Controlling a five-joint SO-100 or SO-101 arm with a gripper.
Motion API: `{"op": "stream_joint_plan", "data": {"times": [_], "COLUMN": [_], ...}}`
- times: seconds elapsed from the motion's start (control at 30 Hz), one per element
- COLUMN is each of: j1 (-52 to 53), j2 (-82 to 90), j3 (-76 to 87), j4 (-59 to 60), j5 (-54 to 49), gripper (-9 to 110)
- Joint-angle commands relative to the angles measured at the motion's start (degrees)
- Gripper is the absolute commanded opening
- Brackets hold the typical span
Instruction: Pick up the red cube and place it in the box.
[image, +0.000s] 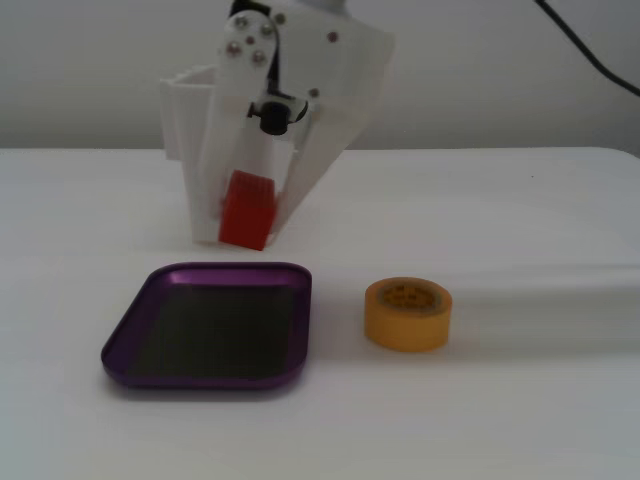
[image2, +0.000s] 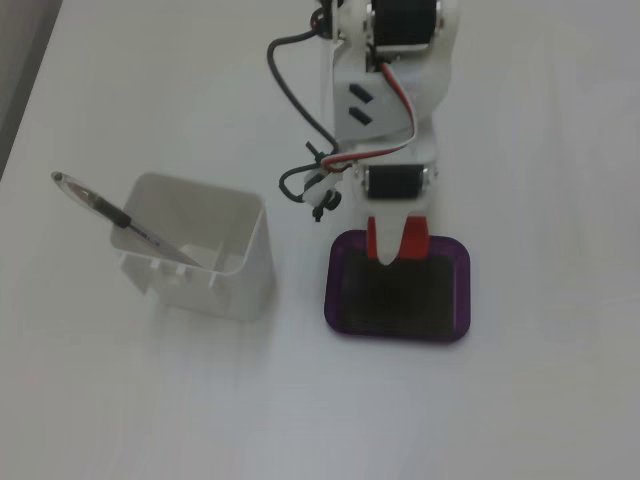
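Observation:
My gripper is shut on the red cube, which sits upright between the two white fingers. In a fixed view from above, the gripper and the red cube hang over the far edge of the box. The box is a shallow purple-rimmed tray with a dark bottom, and nothing lies in it. Seen from the front, the cube hangs above the tray's right part, clear of the bottom.
A yellow tape roll lies right of the box; the arm hides it from above. A tall white container holding a pen stands beside the box, partly behind the gripper in the front view.

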Motion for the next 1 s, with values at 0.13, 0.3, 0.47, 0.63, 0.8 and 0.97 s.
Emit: {"op": "stream_joint_plan", "data": {"times": [0.13,0.3,0.47,0.63,0.8,0.97], "j1": [2.46,2.20,2.02,2.20,2.46,1.67], "j2": [-10.99,-15.12,-15.91,-16.00,-15.64,-14.85], "j3": [-16.52,-18.37,-18.46,-17.75,-18.46,-19.07], "j4": [3.78,5.71,5.71,5.71,8.35,12.30], "j5": [2.29,2.29,1.76,1.67,1.76,1.76], "gripper": [-1,-1,-1,0,4,14]}}
